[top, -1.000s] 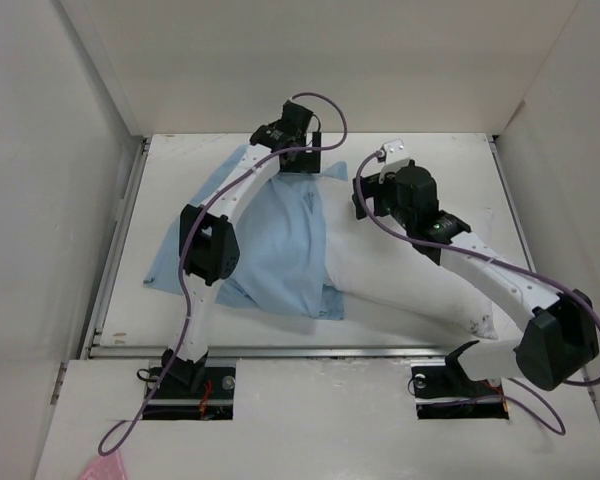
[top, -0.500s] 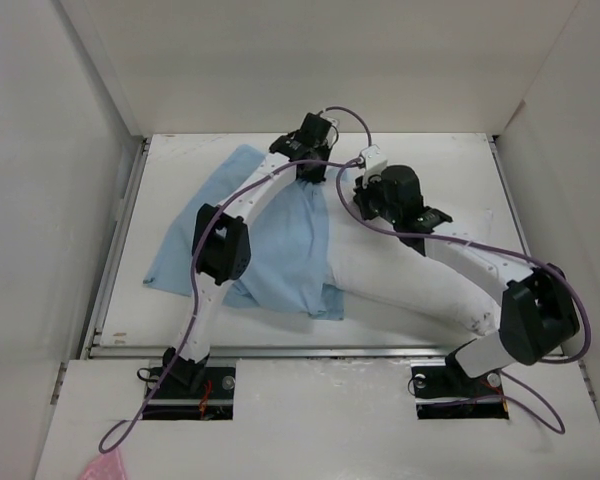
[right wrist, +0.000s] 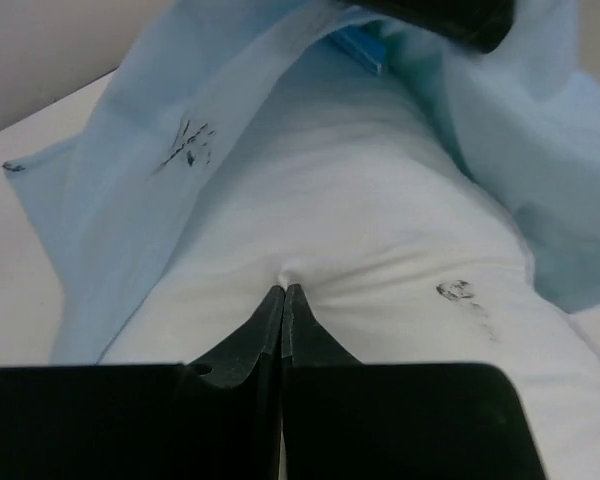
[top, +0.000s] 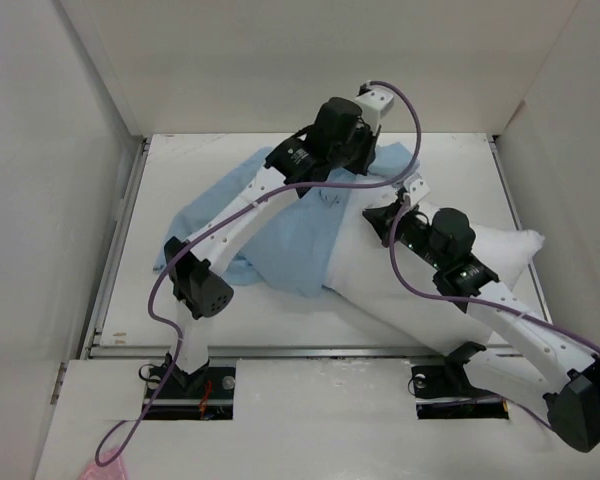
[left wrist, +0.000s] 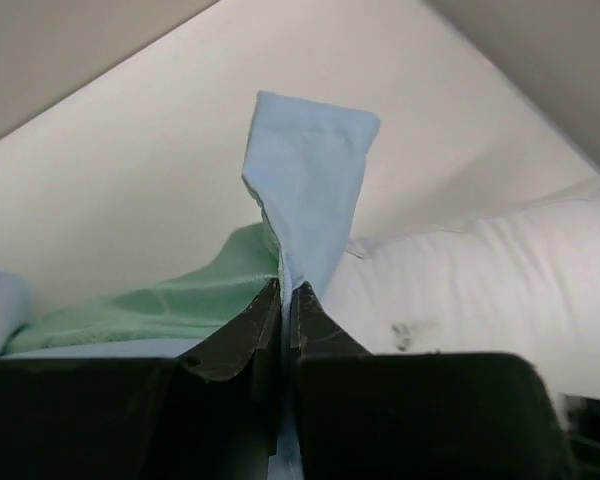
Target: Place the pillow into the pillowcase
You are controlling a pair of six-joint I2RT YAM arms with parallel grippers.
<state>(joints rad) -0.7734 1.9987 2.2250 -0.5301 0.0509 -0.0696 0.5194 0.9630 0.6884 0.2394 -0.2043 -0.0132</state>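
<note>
The light-blue pillowcase (top: 280, 235) lies crumpled across the middle of the table, and its mint-green inner face (left wrist: 180, 300) shows in the left wrist view. My left gripper (top: 332, 160) (left wrist: 288, 288) is shut on the pillowcase's edge at the back centre, and a flap of the cloth stands up from the jaws. The white pillow (top: 480, 250) (right wrist: 380, 230) lies to the right, its left end under the pillowcase (right wrist: 130, 190). My right gripper (top: 378, 218) (right wrist: 283, 288) is shut on a pinch of the pillow's cover near the sleeve's mouth.
White walls enclose the table on the left (top: 40, 200), back (top: 310, 70) and right (top: 580, 150). A metal rail (top: 310, 350) runs along the near edge. The pillow's far corner (top: 535, 240) lies close to the right wall.
Both grippers have shut, the left on the pillowcase's edge and the right on the pillow. The left gripper moved right with the cloth. The right gripper drew back, and the pillow shifted right.
</note>
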